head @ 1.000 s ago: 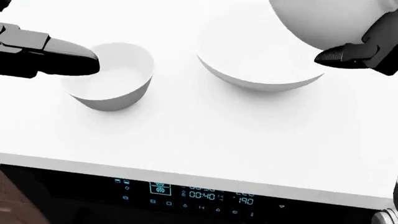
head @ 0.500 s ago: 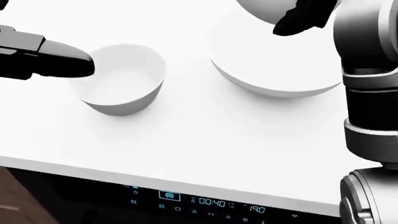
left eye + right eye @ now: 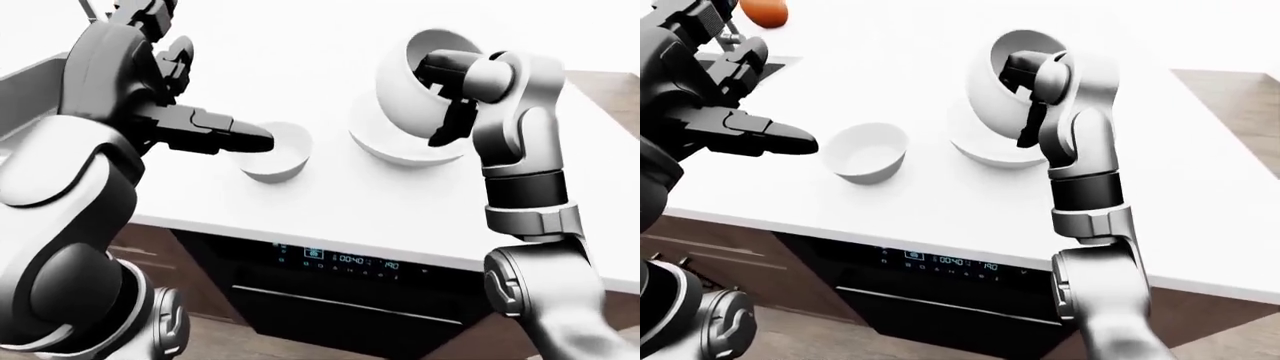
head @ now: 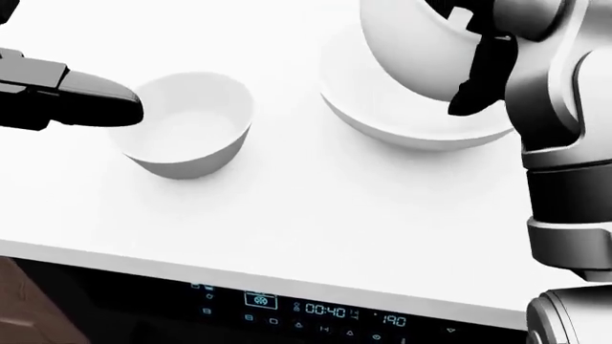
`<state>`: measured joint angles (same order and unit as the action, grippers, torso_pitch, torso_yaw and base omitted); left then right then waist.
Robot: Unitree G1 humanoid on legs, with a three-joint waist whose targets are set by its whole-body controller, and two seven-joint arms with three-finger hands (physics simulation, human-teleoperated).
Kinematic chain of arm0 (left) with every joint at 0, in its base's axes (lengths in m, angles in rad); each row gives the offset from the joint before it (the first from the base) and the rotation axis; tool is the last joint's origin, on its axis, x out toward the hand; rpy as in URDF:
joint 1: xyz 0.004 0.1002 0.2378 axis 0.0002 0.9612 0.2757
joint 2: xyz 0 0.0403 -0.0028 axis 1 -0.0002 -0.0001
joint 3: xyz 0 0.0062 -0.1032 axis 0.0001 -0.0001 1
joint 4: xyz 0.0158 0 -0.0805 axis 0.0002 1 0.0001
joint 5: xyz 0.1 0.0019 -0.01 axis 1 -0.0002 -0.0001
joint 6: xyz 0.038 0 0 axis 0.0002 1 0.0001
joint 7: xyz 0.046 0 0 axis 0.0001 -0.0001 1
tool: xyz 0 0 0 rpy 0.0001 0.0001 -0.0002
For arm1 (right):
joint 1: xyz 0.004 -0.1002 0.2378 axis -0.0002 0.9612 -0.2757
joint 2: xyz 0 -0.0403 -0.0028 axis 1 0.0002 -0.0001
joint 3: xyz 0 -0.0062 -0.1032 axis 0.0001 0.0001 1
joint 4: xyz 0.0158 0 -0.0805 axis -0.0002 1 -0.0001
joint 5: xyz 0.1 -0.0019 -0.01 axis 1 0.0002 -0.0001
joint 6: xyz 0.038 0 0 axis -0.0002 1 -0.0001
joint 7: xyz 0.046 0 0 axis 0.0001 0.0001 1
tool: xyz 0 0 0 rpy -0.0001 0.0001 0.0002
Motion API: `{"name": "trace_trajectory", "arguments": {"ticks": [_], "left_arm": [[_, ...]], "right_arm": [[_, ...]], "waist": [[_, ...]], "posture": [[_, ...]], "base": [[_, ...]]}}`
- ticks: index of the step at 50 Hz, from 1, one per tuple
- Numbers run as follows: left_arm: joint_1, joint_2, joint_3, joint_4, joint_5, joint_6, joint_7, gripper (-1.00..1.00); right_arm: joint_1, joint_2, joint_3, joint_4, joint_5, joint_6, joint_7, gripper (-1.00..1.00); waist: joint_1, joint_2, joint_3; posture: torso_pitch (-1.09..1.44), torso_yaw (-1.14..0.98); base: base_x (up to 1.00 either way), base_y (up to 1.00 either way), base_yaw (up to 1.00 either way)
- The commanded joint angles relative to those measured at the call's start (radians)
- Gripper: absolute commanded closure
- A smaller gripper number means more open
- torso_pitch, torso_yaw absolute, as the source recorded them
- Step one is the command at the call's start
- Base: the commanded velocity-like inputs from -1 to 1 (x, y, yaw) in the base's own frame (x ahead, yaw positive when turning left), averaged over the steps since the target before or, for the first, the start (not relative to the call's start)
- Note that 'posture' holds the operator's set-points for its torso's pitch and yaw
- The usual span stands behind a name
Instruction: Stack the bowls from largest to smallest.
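Left-eye view shows the right hand (image 3: 447,82) holding the middle bowl (image 3: 405,82) up in the air, tilted on its side, directly above the large bowl (image 3: 395,146) that rests on the white counter (image 3: 330,202). One dark finger goes inside the bowl and another lies along its outer wall, so the hand pinches the rim. The small bowl (image 4: 191,122) stands upright on the counter, well apart to the left of the large one in the head view. The left hand (image 4: 81,100) reaches toward it with a dark fingertip at its near rim; I cannot tell if the fingers are spread or closed.

These bowls look stiff, smooth and glossy, probably ceramic, so I judge them slippery and breakable. A rim pinch is a good hold but gives little friction when the bowl is tilted. It should be made level and lowered gently, because it may slide out or knock the large bowl.
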<state>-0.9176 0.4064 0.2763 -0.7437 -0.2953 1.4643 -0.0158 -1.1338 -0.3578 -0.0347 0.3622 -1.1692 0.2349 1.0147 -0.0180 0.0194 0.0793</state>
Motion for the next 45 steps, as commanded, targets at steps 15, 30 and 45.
{"name": "trace_trajectory", "arguments": {"ticks": [15, 30, 45], "left_arm": [[0.002, 0.017, 0.027, -0.019, -0.017, -0.045, 0.011, -1.00], [0.012, 0.023, 0.029, -0.017, -0.036, -0.054, 0.025, -1.00], [0.004, 0.026, 0.030, -0.016, -0.053, -0.050, 0.042, -1.00]], "right_arm": [[-0.024, 0.003, -0.005, 0.034, -0.027, -0.050, -0.135, 1.00], [-0.028, 0.008, -0.003, 0.018, -0.037, -0.055, -0.109, 0.61], [-0.030, -0.006, -0.012, -0.076, -0.040, -0.072, -0.034, 0.20]], "waist": [[-0.001, 0.000, -0.037], [0.001, -0.001, -0.040], [0.001, 0.000, -0.039]], "posture": [[0.00, 0.00], [0.00, 0.00], [0.00, 0.00]], "base": [[0.00, 0.00, 0.00], [0.00, 0.00, 0.00], [0.00, 0.00, 0.00]]}}
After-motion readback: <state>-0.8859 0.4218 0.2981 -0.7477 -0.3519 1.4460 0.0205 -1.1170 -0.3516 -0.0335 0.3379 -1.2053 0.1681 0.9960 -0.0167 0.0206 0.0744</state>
